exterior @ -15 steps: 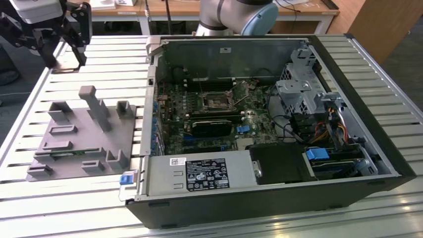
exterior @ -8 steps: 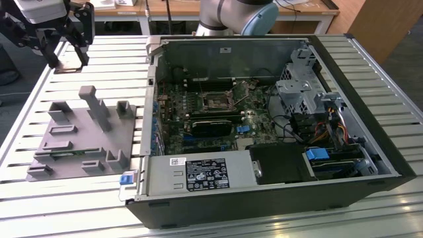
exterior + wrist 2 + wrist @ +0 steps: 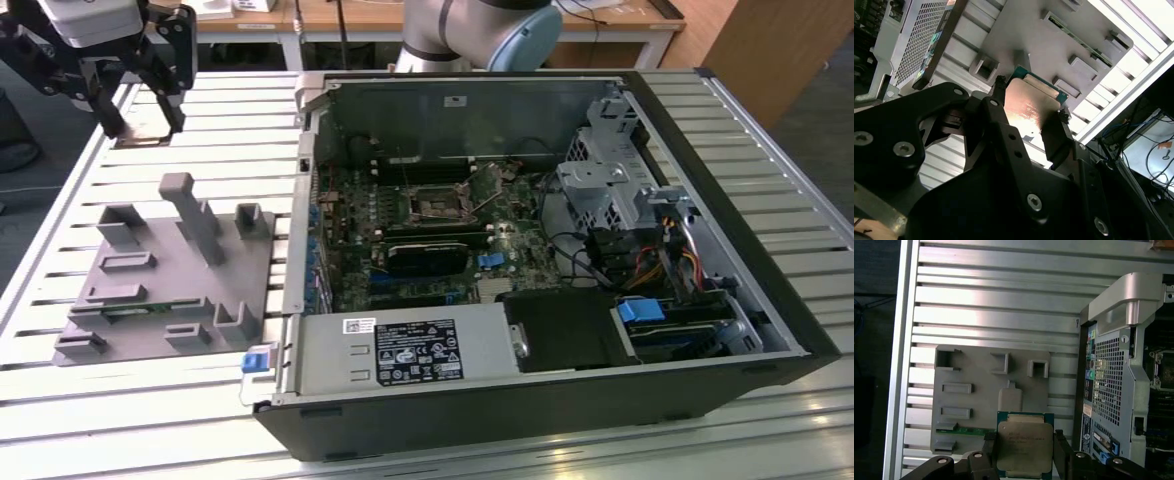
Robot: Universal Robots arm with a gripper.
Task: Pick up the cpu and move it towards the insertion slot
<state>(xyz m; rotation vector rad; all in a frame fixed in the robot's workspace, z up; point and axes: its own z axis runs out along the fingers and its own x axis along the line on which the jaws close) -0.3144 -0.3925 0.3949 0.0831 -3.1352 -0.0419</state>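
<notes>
The cpu (image 3: pixel 1024 445), a flat square chip with a silvery top and a green rim, sits clamped between my gripper's (image 3: pixel 1025 452) two black fingers. In the second wrist view the cpu (image 3: pixel 1031 105) is likewise held by the gripper (image 3: pixel 1029 115) above the grey fixture. In the exterior view my gripper (image 3: pixel 140 125) hangs over the slatted table at the far left, with the cpu (image 3: pixel 140 140) at its tips. The insertion slot (image 3: pixel 438 203), a dark square socket with a metal frame, lies on the motherboard inside the open computer case, well off to the exterior view's right of the gripper.
A grey plastic fixture block (image 3: pixel 167 270) with upright posts stands on the aluminium table (image 3: pixel 200 420), beside the case. The open computer case (image 3: pixel 694 380) has tall walls, a drive cage, cables and a labelled power supply (image 3: pixel 400 350). The arm's base (image 3: pixel 467 30) rises behind the case.
</notes>
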